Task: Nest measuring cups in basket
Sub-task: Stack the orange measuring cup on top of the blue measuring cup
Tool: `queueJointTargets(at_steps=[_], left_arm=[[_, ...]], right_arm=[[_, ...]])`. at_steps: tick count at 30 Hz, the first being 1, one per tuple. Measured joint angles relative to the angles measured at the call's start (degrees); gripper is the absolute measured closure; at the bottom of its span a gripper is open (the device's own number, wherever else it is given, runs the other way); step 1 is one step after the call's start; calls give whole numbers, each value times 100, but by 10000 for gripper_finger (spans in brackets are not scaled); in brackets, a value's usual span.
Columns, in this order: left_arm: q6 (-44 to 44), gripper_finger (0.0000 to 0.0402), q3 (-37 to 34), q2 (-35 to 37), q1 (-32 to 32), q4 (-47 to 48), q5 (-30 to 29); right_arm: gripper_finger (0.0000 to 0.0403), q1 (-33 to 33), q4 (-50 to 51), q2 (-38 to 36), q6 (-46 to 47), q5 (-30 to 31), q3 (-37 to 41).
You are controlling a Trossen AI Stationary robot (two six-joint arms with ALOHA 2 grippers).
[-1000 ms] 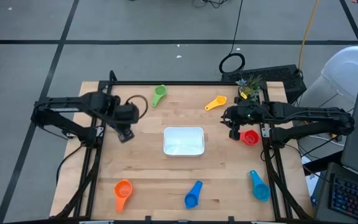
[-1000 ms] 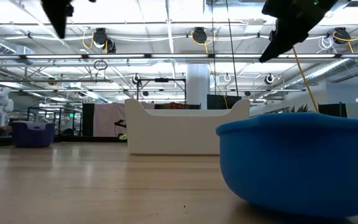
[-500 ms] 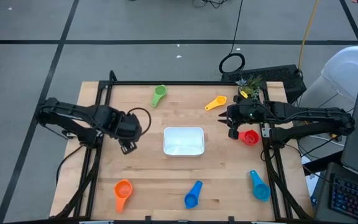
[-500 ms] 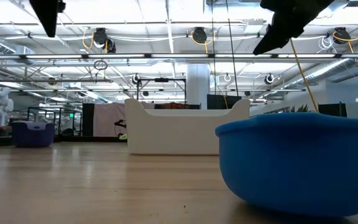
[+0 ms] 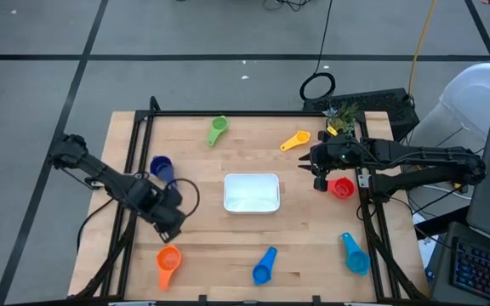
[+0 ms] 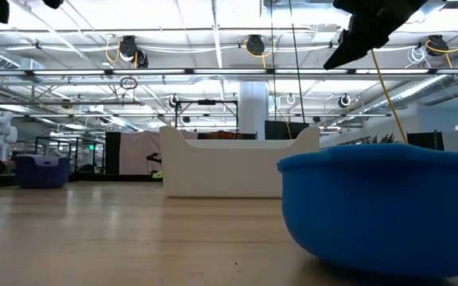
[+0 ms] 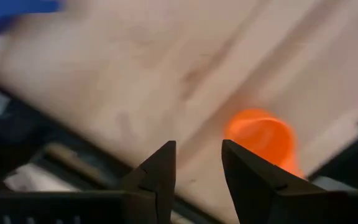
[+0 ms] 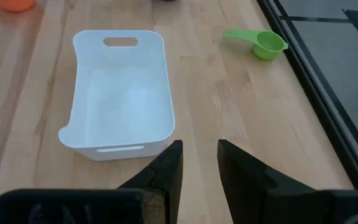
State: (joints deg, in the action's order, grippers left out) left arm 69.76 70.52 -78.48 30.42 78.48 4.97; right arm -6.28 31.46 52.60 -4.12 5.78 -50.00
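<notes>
Along the near edge of the desk lie three scoops: the orange cup toward the near left corner, the mid-blue cup about midway, and the light blue cup toward the near right corner. The left gripper is moving toward the orange cup, still well above the desk; in the left wrist view its fingers stand slightly parted and empty, with the orange bowl just beyond the tips.

The white basket sits at the middle of the desk, empty, nothing nested yet. A dark blue cup rests near the left edge and a red cup near the right edge, just beside the right gripper, which waits there with fingers a little apart and holding nothing. Toward the far edge lie the green cup and the yellow cup.

These scoops look like thin, stiff plastic, so probably very light and smooth. A cup will likely skate or tip if pushed sideways. The flat handle lies too low on the wood to pinch easily; the bowl's rim, one finger inside and one outside, seems the surer hold. Little squeeze should be needed. The basket is also light and may shift if bumped.
</notes>
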Motion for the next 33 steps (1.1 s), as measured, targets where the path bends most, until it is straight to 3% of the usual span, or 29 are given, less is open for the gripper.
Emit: queueJointTargets(at_steps=[11, 22, 27, 33], left_arm=[[-624, 268, -67, -924, 1071, -1327, 129], [-1420, 268, -67, -1746, 1429, -842, 142], [-650, 268, -67, -1677, 1422, -450, 142], [280, 268, -67, -1573, 1248, -973, 476]], right_arm=[[307, 0, 0, 0, 27, -7, 0], [307, 0, -851, 0, -460, -9, -2], [307, -3, -946, 0, -675, 3, -2], [307, -44, -946, 0, -773, 21, -2]])
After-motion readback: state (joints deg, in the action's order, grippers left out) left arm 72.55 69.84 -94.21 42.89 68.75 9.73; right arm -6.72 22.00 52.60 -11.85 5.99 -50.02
